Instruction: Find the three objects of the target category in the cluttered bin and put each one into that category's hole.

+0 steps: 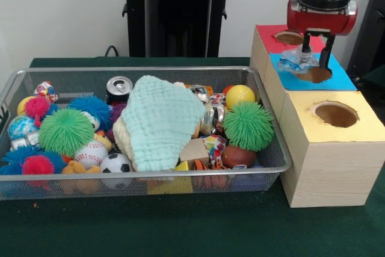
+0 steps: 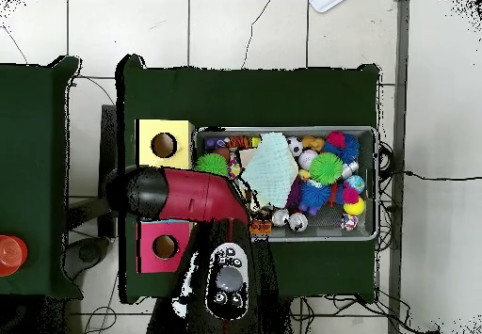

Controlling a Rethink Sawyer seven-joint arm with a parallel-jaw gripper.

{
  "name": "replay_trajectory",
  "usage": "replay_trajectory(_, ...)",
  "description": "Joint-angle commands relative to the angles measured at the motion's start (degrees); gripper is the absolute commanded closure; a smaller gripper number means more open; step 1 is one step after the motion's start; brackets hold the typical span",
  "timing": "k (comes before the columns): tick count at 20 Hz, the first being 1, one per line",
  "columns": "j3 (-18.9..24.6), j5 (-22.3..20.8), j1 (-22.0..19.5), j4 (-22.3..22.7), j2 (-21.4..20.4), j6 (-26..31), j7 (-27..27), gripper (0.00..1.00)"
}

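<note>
Hovering over the blue box, my hand sits right above its hole, fingers closed on a crinkled clear plastic piece. I see the red box behind it and the yellow box in front. Beside them on the green desk, the bin holds spiky balls, a pale green cloth, and one can upright at its far wall.

A pale green knitted cloth lies over the toys. A green spiky ball sits right of it, a yellow ball behind, a soccer ball near left.
</note>
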Motion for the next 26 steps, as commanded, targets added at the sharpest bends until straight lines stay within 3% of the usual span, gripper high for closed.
replay_trajectory(1,-0.9,2.9,-0.5,1.9,4.5,3.1,16.0,1.0)
replay_trajectory(6,0.0,2.0,-2.1,3.8,6.8,-1.2,13.3,1.0)
replay_trajectory(10,-0.3,2.0,-2.2,4.2,7.4,-1.1,13.5,1.0)
replay_trajectory(11,-0.2,2.4,-2.4,4.3,7.5,-0.6,13.5,0.0)
replay_trajectory(14,0.0,3.6,-2.9,3.2,8.2,2.2,14.3,0.0)
replay_trajectory(26,-2.1,4.1,-1.0,2.6,7.1,4.7,15.1,0.0)
